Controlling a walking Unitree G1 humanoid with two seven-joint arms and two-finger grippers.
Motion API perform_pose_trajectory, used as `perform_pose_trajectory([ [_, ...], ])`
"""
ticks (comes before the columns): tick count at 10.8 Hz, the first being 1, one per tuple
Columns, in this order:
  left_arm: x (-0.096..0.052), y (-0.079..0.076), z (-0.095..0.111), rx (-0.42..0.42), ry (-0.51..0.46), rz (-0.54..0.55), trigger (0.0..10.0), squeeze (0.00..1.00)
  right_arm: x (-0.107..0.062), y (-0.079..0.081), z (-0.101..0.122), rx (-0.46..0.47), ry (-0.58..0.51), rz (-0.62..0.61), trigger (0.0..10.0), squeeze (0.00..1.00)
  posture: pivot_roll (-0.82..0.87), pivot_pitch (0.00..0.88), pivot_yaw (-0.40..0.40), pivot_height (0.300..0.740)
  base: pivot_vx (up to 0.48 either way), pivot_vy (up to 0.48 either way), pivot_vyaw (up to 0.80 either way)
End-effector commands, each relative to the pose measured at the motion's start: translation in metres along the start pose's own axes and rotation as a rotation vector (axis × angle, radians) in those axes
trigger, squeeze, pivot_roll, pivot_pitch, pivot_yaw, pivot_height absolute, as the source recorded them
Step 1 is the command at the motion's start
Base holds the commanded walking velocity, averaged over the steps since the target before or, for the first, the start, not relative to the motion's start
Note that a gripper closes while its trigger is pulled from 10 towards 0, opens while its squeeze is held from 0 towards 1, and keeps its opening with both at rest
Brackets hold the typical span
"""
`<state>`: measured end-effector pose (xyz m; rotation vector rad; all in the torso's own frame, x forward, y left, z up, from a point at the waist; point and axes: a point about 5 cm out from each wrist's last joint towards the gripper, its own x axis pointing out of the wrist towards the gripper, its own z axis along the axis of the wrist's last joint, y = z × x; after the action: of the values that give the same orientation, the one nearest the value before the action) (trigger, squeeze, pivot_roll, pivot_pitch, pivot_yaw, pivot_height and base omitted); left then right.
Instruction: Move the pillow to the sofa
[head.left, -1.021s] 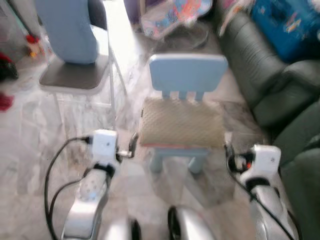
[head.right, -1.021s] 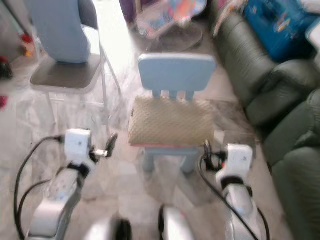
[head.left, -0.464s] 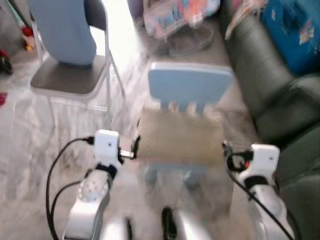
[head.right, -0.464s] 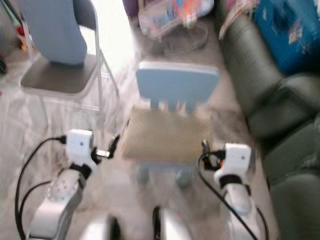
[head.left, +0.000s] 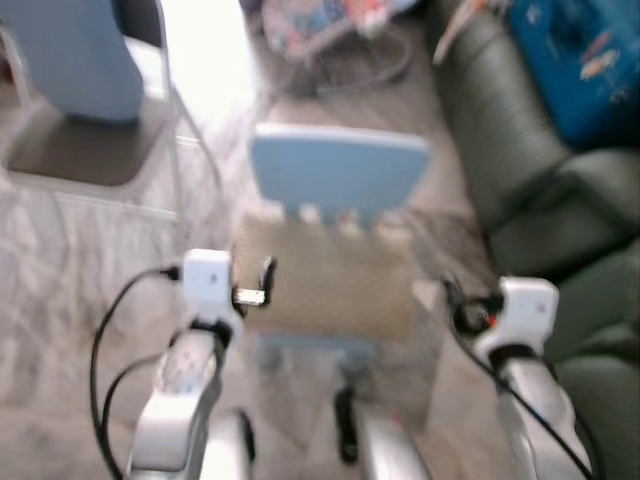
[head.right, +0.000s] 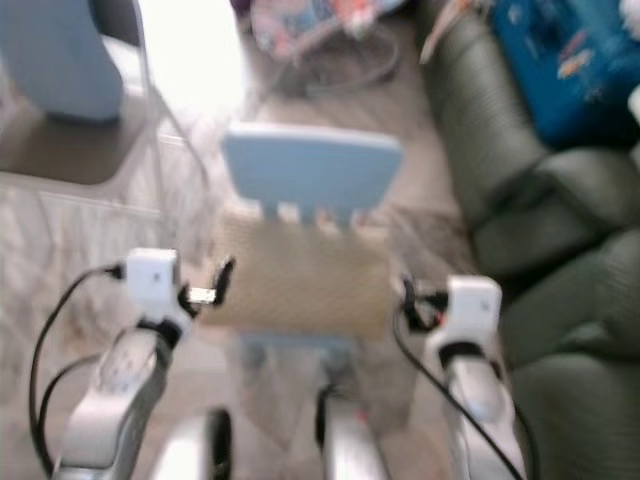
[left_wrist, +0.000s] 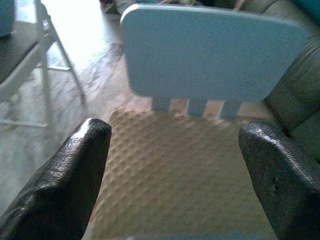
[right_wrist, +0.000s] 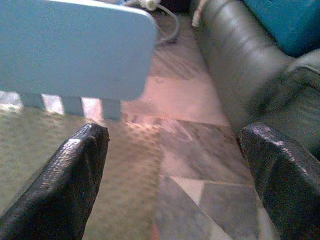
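Two grippers are hovering at either side of a small chair, and both sets of jaws are standing wide apart with nothing between them. The left gripper (left_wrist: 170, 165) is hanging just over the near left edge of the pillow (head.left: 325, 285), its black fingers (left_wrist: 75, 180) framing the quilted tan surface in the left wrist view. The right gripper (right_wrist: 170, 175) is sitting off the pillow's right edge, one of its fingers (right_wrist: 65, 185) showing over the tan fabric and the other over the floor (right_wrist: 200, 150) between chair and sofa. Whether either gripper is touching the pillow I cannot tell, as the head views are blurred. The pillow is lying flat on the seat of the light blue child's chair (head.left: 340, 170), covering it right up to the slotted backrest, so it is not on the sofa (head.left: 520, 170). That dark green sofa is running along the robot's right side, near the chair but apart from it, and something bright blue (head.left: 585, 60) is resting on its far cushions. The two silver arms are reaching forward from the bottom of the head views, black cables looping beside each. Off to the robot's left a metal folding chair (head.left: 80, 150) with a pale blue cover draped over its back is standing on the marbled floor, and beyond the small chair some colourful clutter (head.left: 320, 20) is lying on the ground, too blurred to identify.
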<state>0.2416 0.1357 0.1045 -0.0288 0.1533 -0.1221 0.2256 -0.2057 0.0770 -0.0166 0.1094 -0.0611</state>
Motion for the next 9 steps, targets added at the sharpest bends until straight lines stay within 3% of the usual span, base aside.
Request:
perform_pose_trajectory([
  [1, -0.005, 0.007, -0.004, 0.001, 0.02, 0.027, 10.0, 0.0, -0.003, 0.002, -0.005, 0.012, 0.026, 0.005, 10.0, 0.0, -0.02, 0.264, -0.067, 0.74, 0.0, 0.0, 0.0],
  [2, -0.007, 0.009, -0.001, 0.041, -0.019, 0.009, 10.0, 0.0, -0.002, 0.004, -0.005, 0.019, 0.022, 0.007, 10.0, 0.0, -0.02, 0.253, -0.058, 0.74, 0.0, 0.0, 0.0],
  [5, -0.005, 0.018, 0.008, 0.097, -0.031, 0.089, 10.0, 0.0, 0.005, 0.002, -0.003, 0.036, 0.004, 0.0, 10.0, 0.0, 0.0, 0.231, -0.037, 0.74, 0.0, 0.0, 0.0],
  [7, 0.003, 0.015, 0.018, 0.131, -0.077, 0.042, 10.0, 0.0, 0.019, 0.007, 0.003, 0.039, -0.027, 0.013, 10.0, 0.0, 0.01, 0.202, -0.034, 0.74, 0.0, 0.0, 0.0],
  [9, 0.012, 0.029, 0.011, 0.202, -0.085, 0.09, 10.0, 0.0, 0.027, 0.012, 0.014, 0.048, -0.078, 0.011, 10.0, 0.0, 0.0, 0.164, -0.051, 0.74, 0.0, 0.0, 0.0],
])
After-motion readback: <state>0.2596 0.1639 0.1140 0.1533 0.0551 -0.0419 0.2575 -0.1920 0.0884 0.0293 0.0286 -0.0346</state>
